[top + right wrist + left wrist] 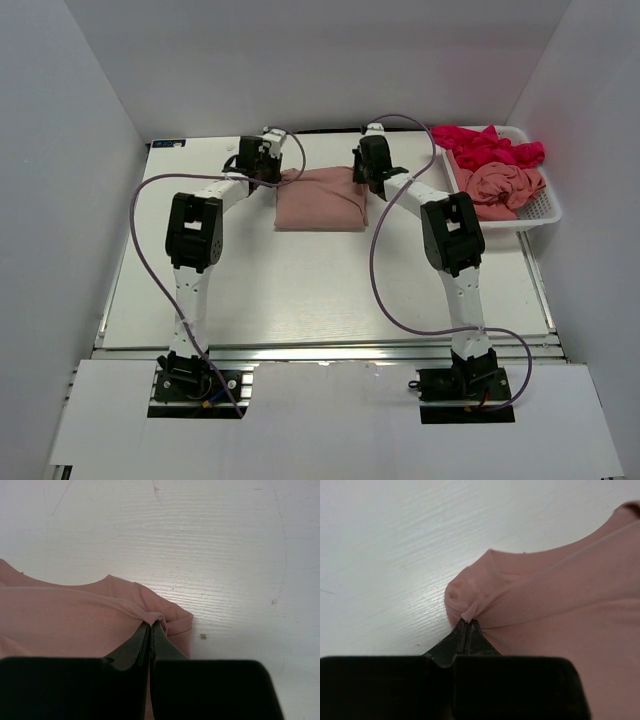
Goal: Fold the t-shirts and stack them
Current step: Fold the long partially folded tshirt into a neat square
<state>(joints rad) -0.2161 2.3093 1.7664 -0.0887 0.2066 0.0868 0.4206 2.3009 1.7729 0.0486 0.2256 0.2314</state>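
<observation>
The folded salmon t-shirt [322, 198] is laid at the far middle of the table [300, 290]. Its far corners are pinched thinly — one by the left gripper [468, 624], one by the right gripper [151, 625]. If one side is pulled harder, the cloth could slip out and the fold be skewed.

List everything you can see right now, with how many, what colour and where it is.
folded t-shirt: one, salmon pink, far middle of the table
magenta t-shirt: one, bright magenta, crumpled in the basket's far end
pink heap: shirt count unclear, salmon pink, basket's near end
basket: one, white mesh, far right
table: one, white
cables: two, purple, looping along the arms
left gripper: one, black, shut on the folded t-shirt's left corner
right gripper: one, black, shut on its right corner
</observation>
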